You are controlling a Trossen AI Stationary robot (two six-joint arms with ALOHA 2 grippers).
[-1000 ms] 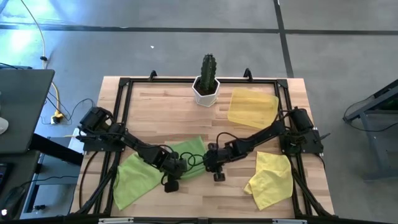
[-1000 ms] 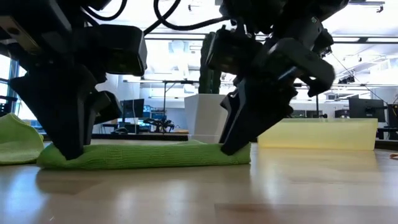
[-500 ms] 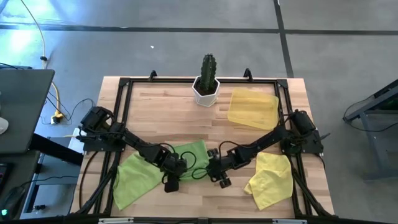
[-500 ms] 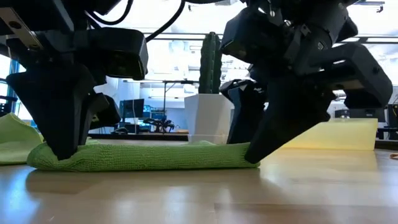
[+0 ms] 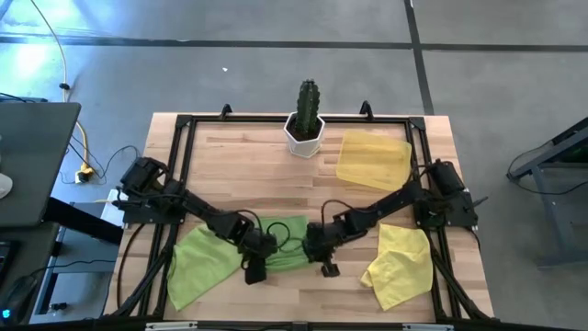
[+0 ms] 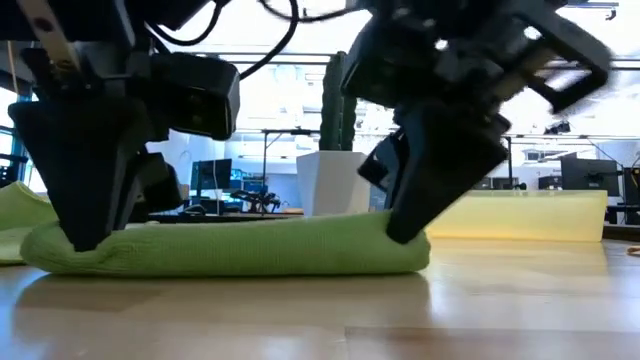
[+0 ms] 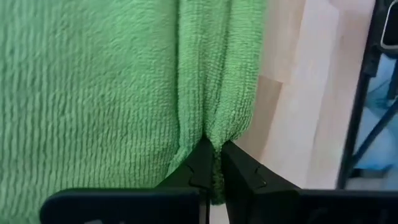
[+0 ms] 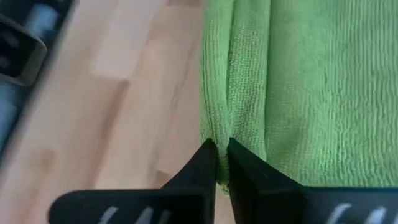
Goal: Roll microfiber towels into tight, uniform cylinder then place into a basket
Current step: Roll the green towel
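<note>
The basket point(image 5: 374, 161) holds nothing, while left gripper point(image 5: 254, 258) and right gripper point(image 5: 317, 255) pinch the green towel point(image 6: 230, 250).

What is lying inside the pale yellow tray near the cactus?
The basket looks empty in the high view. The low view shows only its side wall, so its floor is hidden there.

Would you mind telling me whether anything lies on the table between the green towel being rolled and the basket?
Nothing visible does. Both pincers, left and right, pinch the green towel near the table's front edge. The basket sits at the back right; the boards between are bare. The cactus pot and yellow towel lie off that line.
</note>
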